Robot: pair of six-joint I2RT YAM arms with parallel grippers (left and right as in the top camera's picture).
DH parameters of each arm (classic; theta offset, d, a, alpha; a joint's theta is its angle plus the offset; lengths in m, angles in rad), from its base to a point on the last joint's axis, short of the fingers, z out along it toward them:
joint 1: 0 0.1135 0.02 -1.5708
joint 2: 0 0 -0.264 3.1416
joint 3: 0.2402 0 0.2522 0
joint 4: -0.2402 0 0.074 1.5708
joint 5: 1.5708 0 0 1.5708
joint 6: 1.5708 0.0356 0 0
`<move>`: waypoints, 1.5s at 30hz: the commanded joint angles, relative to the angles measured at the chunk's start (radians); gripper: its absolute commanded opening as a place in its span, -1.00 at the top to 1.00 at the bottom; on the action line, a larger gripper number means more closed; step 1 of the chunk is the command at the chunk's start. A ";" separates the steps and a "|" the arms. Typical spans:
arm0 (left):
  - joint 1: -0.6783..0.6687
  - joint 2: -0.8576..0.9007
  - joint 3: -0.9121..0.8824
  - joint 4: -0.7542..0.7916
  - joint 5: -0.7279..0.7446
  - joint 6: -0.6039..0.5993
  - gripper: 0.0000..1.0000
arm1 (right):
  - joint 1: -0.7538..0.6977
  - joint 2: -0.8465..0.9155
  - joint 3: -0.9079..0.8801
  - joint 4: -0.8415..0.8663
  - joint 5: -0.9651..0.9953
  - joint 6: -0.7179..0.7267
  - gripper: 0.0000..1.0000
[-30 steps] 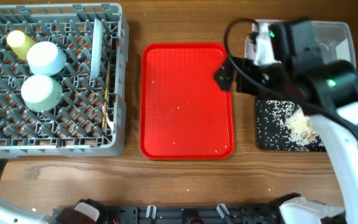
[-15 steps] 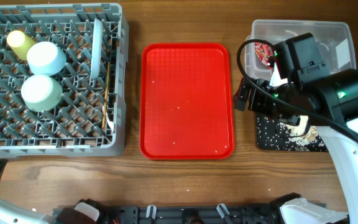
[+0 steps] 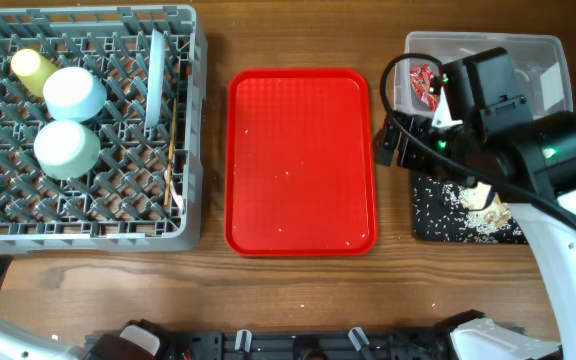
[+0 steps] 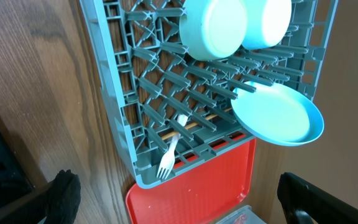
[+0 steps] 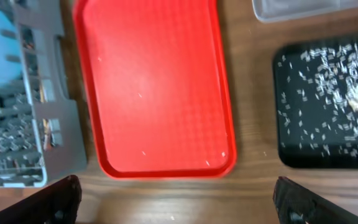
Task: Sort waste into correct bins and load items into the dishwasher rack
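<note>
1. The dishwasher rack (image 3: 88, 225) held the yellow cup (image 3: 30, 64), pale blue bowl (image 3: 74, 93), pale green bowl (image 3: 66, 148), the plate (image 3: 155, 80) standing on edge, and the wooden stick (image 3: 173, 150).
2. The left gripper (image 4: 182, 202) hung beside the rack with its fingers spread wide and nothing between them; the white fork (image 4: 169, 155) lay at the rack's edge nearest the serving tray.
3. The red serving tray (image 3: 301, 160) carried only stray grains.
4. The right gripper (image 5: 182, 202) gaped wide and empty by the serving tray's right edge.
5. The red wrapper (image 3: 428, 82) sat in the clear tub (image 3: 548, 50), apart from that gripper.
6. Rice scraps (image 3: 488, 205) lay on the black tray (image 3: 433, 215).
</note>
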 commanded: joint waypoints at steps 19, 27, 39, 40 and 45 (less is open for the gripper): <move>0.007 -0.006 -0.003 0.000 -0.006 -0.009 -1.00 | -0.224 -0.554 -0.002 0.006 0.075 -0.041 -0.99; 0.007 -0.006 -0.003 0.000 -0.006 -0.009 -1.00 | -0.235 -0.789 -0.346 0.263 0.142 -0.232 -0.99; 0.007 -0.006 -0.003 0.000 -0.006 -0.009 -1.00 | -0.260 -1.205 -1.252 1.120 -0.116 -0.474 -1.00; 0.007 -0.006 -0.003 0.000 -0.006 -0.009 -1.00 | -0.272 -1.220 -1.300 1.166 -0.135 -0.474 -0.99; 0.007 -0.006 -0.003 0.000 -0.006 -0.009 -1.00 | -0.316 -1.293 -1.461 1.309 -0.194 -0.463 -0.99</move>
